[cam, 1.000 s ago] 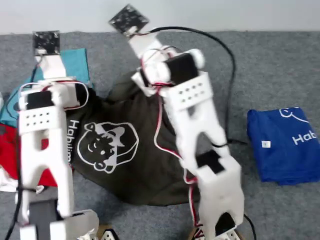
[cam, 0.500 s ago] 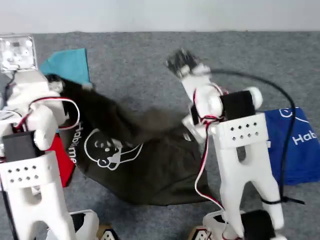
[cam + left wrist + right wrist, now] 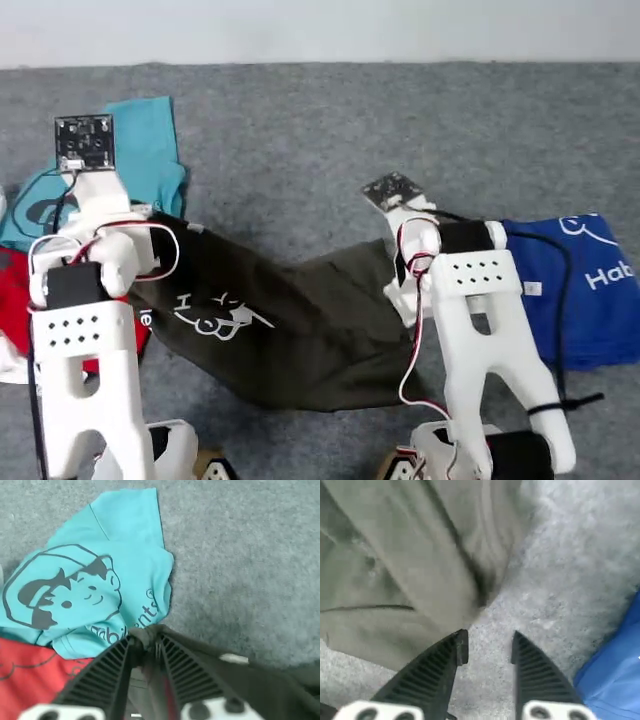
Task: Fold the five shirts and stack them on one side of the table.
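Note:
A dark olive shirt (image 3: 290,330) with a white print lies crumpled across the middle of the grey carpet. My left gripper (image 3: 145,640) is shut on a bunched corner of the olive shirt (image 3: 240,680), just beside the teal shirt (image 3: 85,580). That corner is lifted at the shirt's far left end. My right gripper (image 3: 490,637) stands open over bare carpet at the right edge of the olive shirt (image 3: 410,555), with nothing between its fingers. A folded blue shirt (image 3: 585,290) lies at the right.
The teal shirt (image 3: 150,140) lies flat at the back left, with a red shirt (image 3: 15,300) in front of it and white cloth (image 3: 10,365) at the left edge. The blue shirt (image 3: 615,675) is close beside my right gripper. Bare carpet (image 3: 400,120) spreads behind.
The left arm has held the olive shirt's corner beside the teal shirt, while the print has creased. The right arm swung right, then came down at the shirt's right edge.

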You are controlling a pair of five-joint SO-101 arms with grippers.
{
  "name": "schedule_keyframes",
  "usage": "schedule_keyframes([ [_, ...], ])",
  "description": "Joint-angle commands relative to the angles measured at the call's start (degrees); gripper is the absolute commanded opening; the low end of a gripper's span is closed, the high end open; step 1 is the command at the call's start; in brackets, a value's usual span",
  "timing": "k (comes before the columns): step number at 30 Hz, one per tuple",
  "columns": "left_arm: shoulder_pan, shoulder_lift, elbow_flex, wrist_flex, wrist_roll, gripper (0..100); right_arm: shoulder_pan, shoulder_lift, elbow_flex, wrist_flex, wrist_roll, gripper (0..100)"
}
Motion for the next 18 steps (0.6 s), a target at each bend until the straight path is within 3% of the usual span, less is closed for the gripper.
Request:
schedule_keyframes([
  [1,0.4,-1.4,0.9,-1.0,0.2,1,-0.6,-0.5,-0.1,-1.1,-1.4,18.4],
  [11,0.5,-1.1,1.4,-1.1,0.2,1,-10.9,0.0,1.6,-2.7,-1.3,18.4],
  [18,0.5,-1.1,1.4,-1.0,0.2,1,-11.6,0.0,6.3,-4.8,-1.1,18.3],
])
